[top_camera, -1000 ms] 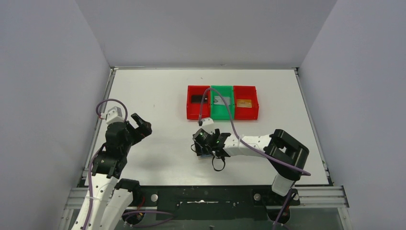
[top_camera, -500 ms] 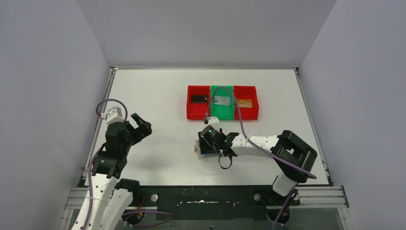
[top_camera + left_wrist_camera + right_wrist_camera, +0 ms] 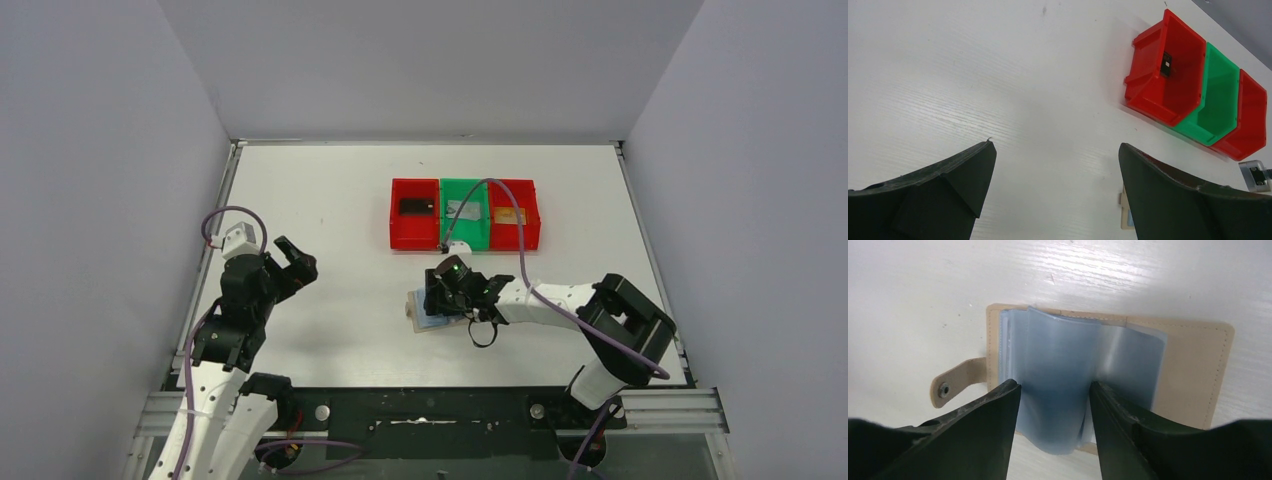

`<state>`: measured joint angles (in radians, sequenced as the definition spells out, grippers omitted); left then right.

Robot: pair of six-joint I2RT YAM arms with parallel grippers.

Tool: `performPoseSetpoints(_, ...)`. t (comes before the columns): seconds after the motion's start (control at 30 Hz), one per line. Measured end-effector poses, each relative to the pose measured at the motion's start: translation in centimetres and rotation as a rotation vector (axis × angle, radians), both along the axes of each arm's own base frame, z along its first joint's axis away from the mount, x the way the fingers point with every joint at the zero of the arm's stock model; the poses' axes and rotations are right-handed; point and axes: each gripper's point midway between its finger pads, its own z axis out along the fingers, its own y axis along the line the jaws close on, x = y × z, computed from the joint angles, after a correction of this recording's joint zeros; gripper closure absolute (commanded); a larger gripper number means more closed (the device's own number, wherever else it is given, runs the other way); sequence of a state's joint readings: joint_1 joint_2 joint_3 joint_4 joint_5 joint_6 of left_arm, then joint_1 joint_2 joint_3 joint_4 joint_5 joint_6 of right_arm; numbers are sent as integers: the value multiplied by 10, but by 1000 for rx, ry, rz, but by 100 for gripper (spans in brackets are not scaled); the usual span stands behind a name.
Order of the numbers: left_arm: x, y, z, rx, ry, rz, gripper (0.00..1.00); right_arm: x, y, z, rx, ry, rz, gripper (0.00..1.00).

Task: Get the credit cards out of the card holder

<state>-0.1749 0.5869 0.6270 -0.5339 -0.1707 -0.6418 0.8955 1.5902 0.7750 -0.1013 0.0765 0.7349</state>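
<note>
R claw [image 3: 1054,400] astride open card holder [image 3: 1193,370]; credit cards [image 3: 416,206] illegibly small.

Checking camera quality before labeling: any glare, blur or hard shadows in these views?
Right wrist: a glare streak on the table beyond the card holder, which is sharp; the right gripper is dark and slightly soft. Left wrist: the bins are crisp, the left gripper underexposed. Top external: even light, faint shadows.

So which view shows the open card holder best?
Right wrist: the card holder lies open right below, pale blue sleeves fanned, closure tab at left. In the top external view the right gripper hides most of it; the left wrist shows only a sliver at its lower edge.
</note>
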Motion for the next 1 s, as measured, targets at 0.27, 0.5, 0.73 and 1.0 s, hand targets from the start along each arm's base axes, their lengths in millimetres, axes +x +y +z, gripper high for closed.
performPoseSetpoints(0.27,0,-1,0,-1,2,-3,3,-5,8,2,-81,-24,31,33)
performPoseSetpoints(0.5,0,-1,-1,-1,4,-4,3,-5,10,-1,-184,-59,33,33)
performPoseSetpoints(0.73,0,-2,-1,-4,4,-10,3,-4,14,-1,-232,-81,35,46)
performPoseSetpoints(1.0,0,-2,-1,-4,4,-10,3,-3,14,-1,-228,-87,32,56)
